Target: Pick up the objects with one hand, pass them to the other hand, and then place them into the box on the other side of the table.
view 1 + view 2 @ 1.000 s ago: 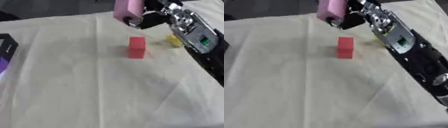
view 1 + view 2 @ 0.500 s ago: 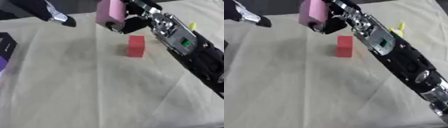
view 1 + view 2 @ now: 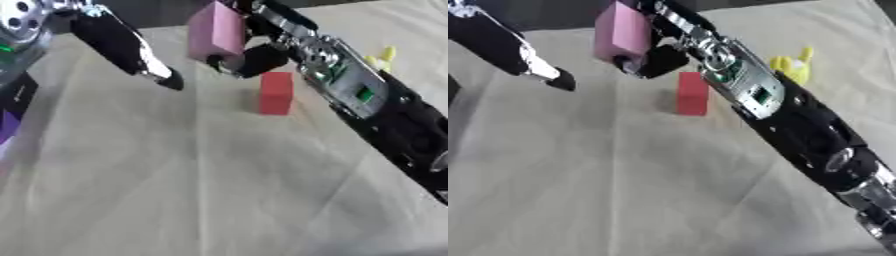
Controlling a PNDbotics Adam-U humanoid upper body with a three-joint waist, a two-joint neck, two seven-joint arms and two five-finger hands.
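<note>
Far left edge of the tabletop (image 3: 175, 200): a black and purple box (image 3: 10, 107), only partly in frame. Left hand (image 3: 131, 52): entering from the upper left, raised above the cloth, fingers straight and extended toward the pink block, holding nothing; its fingertip stops near the block, apart from it. Pink block (image 3: 215, 31): held aloft at the top centre, upright, clasped by the right hand (image 3: 254, 55), whose fingers curl round it. Red block (image 3: 276, 93): standing upright on the cloth just below and right of the pink block. Yellow object (image 3: 792, 66): lying on the cloth beyond the right forearm, shape unclear.
</note>
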